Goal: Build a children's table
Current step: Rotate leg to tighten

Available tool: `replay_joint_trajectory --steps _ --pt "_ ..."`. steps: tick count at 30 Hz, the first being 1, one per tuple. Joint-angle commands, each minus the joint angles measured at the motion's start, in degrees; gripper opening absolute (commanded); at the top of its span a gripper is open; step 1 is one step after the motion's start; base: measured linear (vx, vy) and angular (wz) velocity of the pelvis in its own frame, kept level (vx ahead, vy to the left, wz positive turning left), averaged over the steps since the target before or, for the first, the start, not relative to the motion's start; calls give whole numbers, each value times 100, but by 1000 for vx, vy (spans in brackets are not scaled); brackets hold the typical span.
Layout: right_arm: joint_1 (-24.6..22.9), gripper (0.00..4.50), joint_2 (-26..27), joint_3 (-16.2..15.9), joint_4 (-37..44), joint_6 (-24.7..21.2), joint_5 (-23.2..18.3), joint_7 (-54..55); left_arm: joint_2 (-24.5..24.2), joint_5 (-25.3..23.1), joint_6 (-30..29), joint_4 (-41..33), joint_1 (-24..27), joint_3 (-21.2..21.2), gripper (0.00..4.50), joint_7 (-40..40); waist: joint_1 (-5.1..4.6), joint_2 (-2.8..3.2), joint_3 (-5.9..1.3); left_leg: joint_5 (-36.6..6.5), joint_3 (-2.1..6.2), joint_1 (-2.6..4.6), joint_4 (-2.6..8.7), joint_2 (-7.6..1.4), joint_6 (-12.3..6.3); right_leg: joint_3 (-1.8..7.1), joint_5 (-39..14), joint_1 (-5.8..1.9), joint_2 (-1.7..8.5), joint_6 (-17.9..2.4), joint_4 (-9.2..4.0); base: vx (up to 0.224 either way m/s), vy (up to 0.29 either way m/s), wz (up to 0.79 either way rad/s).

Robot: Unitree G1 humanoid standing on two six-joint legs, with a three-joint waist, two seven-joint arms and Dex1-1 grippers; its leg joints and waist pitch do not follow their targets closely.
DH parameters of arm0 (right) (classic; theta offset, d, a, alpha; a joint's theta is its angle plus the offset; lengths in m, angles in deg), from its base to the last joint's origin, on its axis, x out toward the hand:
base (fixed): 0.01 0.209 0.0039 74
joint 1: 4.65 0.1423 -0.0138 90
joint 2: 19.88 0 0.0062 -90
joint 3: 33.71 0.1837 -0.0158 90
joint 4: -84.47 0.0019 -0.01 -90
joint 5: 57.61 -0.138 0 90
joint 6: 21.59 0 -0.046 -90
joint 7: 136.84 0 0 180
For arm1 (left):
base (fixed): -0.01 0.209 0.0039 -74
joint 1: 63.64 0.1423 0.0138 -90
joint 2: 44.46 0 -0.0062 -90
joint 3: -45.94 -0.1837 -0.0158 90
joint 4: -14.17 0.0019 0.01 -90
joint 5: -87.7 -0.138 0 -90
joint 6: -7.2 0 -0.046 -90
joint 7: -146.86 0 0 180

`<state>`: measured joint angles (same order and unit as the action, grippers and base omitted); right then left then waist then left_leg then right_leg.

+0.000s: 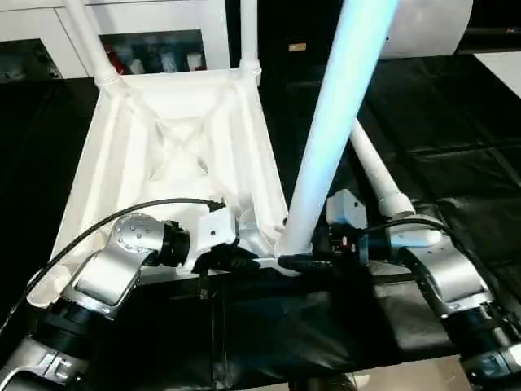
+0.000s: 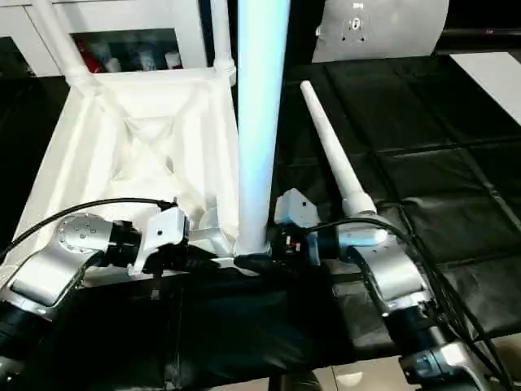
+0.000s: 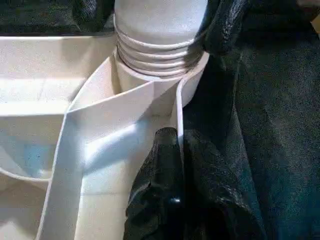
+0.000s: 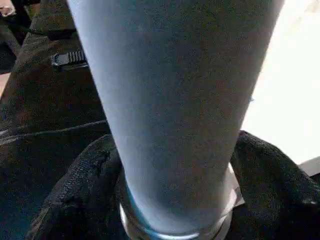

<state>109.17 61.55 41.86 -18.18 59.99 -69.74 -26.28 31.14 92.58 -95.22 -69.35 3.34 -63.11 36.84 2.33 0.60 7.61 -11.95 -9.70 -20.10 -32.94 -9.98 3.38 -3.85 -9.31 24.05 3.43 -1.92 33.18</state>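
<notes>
— Bright in here?
— Up top, yes. The white table top (image 1: 175, 138) glares, nearly washed out, and the near leg (image 1: 334, 122) has a bluish sheen.
— And lower down?
— The black cloth (image 2: 423, 155) swallows the light. Close up, that leg blurs.

Looks like a lab or robot test room. Work surface is covered in black padded sheeting (image 2: 423, 163). At 11 o'clock, white cabinets (image 1: 32, 32) with a glass-fronted shelf of small bottles (image 1: 155, 57). At 1 o'clock, a white machine housing (image 2: 383, 28).
</notes>
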Motion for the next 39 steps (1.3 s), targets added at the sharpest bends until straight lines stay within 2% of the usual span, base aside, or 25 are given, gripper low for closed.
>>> replay_joint_trajectory --steps 1,4,7,16,19,22,24,25,26,27,29,30,31,32,33,34,35,36,39 --pt "44 323 5 -57 -50 46 -16 -130 -7 -2 75 60 -21 -269 0 292 -22 -64 -372 -147 50 -9 321 -302 -870 330 -967 -363 464 -1547 -264 0 0 0" --pt "83 288 5 -87 -150 61 -37 -214 -5 -3 111 88 -27 -272 0 310 -25 -65 -368 -185 47 -13 320 -302 -855 332 -1024 -361 466 -1544 -269 0 0 0" --pt "97 275 7 -95 -200 82 -51 -252 -4 -2 124 93 -25 -273 0 318 -19 -56 -372 -171 48 -4 321 -309 -841 331 -1016 -357 462 -1544 -264 0 0 0" --pt "23 267 36 -105 -191 -13 -141 -393 15 66 88 67 34 -240 0 303 -7 -63 -378 -115 49 -15 316 -308 -884 327 -984 -366 467 -1547 -259 0 0 0" --pt "-140 267 139 -58 51 -332 -311 -233 101 115 -147 -100 123 -131 0 47 10 -50 -367 -183 46 -9 323 -314 -850 333 -1052 -358 469 -1542 -275 0 0 0" --pt "-467 267 443 -87 630 -889 -279 562 316 4 -728 -447 279 -28 0 -631 6 -52 -338 -167 63 -23 349 -336 -758 342 -1043 -360 467 -1498 -271 0 0 0" --pt "-593 267 609 -102 814 -1028 -197 932 470 -12 -932 -556 331 47 0 -933 -34 -56 -297 -476 62 -28 374 -296 -618 332 -1630 -348 469 -1351 -355 0 0 0" --pt "-803 267 960 -121 1061 -1279 -66 1575 750 -71 -1279 -750 405 139 0 -1423 -47 -49 -266 -608 63 -27 390 -294 -548 333 -1875 -339 466 -1275 -385 0 0 0" --pt "-841 266 1028 -124 1102 -1325 -40 1694 799 -86 -1345 -787 418 152 0 -1509 -62 -47 -233 -832 68 -8 413 -306 -423 340 -2338 -299 470 -1115 -448 0 0 0" --pt "-996 266 1360 -121 1257 -1565 40 2222 1035 -151 -1628 -949 473 204 0 -1889 -104 -57 -207 -1026 97 -46 449 -282 -300 326 -2743 -328 470 -929 -464 0 0 0" --pt "-1093 266 1676 -83 1335 -1751 114 2676 1247 -202 -1893 -1092 519 242 0 -2192 -170 -66 -192 -1217 134 -34 465 -261 -214 310 -3186 -293 474 -679 -531 -26 6 -6" --pt "-1172 266 2429 127 1286 -2094 287 3757 1755 -382 -2344 -1315 587 344 0 -2897 -240 -58 -159 -1328 137 -49 468 -246 -179 315 -3393 -269 463 -587 -555 0 0 0" --pt "-1172 266 2429 127 1286 -2094 287 3757 1755 -382 -2344 -1315 587 344 0 -2897 -271 -56 -138 -1403 139 -45 474 -253 -139 318 -3526 -246 463 -549 -580 0 0 0" --pt "-1172 266 2429 127 1286 -2094 287 3757 1755 -382 -2344 -1315 587 344 0 -2897 -308 -70 -131 -1618 172 -18 462 -208 -98 274 -3986 -216 472 -367 -642 0 0 0" --pt "-1183 266 2603 177 1276 -2159 330 4033 1880 -451 -2464 -1378 603 357 0 -3080 -345 -70 -125 -1656 194 -33 467 -187 -133 272 -4169 -227 479 -219 -663 0 0 0" --pt "-1153 266 2814 209 1186 -2181 445 4384 2143 -591 -2579 -1424 605 392 0 -3442 -351 -59 -119 -1675 193 -24 472 -194 -160 272 -4184 -205 477 -187 -688 0 0 0" --pt "-1153 266 2814 209 1186 -2181 445 4384 2143 -591 -2579 -1424 605 392 0 -3442 -372 -53 -115 -1721 189 -12 474 -203 -159 264 -4130 -179 465 -160 -707 0 0 0" --pt "-1118 266 2982 221 1104 -2195 561 4695 2389 -722 -2663 -1459 602 424 0 -3797 -373 -50 -131 -1687 187 -9 484 -203 -179 263 -3961 -193 460 -156 -699 0 0 0" --pt "-1081 266 3075 207 1047 -2200 657 4916 2563 -806 -2691 -1483 592 437 0 -4071 -379 -35 -127 -1606 187 -35 515 -226 -224 280 -3468 -204 452 -256 -664 0 0 0"
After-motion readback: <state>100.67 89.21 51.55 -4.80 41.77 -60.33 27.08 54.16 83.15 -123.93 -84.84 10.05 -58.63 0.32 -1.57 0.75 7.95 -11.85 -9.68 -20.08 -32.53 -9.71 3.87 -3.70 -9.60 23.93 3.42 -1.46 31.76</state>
